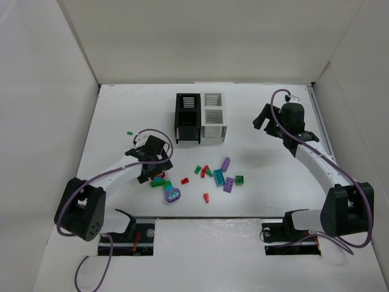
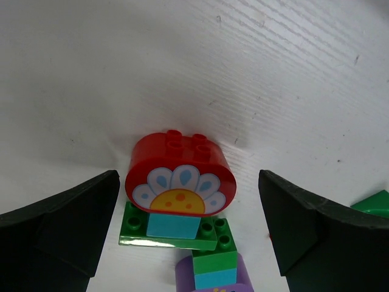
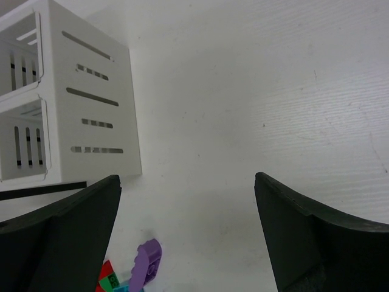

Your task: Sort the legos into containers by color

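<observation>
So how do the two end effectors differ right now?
The left end effector straddles a red flower brick; the right end effector has only bare table between its jaws. The left sits at the lego pile; the right is off near the white bin. Both are open, with black fingers.

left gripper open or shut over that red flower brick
Open. The left gripper has its fingers wide apart in its wrist view, one each side of the red flower brick, neither touching it.

Red, green, teal, purple legos (image 1: pixel 219 177) scattered loose, black bin (image 1: pixel 187 120) beside white bin (image 1: pixel 214 117) beyond them
</observation>
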Controlling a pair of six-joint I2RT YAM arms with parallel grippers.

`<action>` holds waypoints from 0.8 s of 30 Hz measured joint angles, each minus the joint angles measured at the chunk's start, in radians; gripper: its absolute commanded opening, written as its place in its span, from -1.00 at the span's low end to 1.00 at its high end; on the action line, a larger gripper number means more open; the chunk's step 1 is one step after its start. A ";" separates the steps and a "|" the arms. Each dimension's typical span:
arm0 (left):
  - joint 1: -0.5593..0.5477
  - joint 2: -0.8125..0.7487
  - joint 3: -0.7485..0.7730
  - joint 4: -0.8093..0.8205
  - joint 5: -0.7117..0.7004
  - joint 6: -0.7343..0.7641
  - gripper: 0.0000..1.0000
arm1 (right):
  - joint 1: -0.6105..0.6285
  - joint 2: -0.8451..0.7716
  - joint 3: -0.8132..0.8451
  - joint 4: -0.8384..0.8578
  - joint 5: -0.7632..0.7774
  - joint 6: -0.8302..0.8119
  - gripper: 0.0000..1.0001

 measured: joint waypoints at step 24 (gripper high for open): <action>-0.008 0.039 0.000 -0.010 -0.046 -0.011 0.01 | 0.000 0.022 -0.007 0.000 -0.028 0.000 0.87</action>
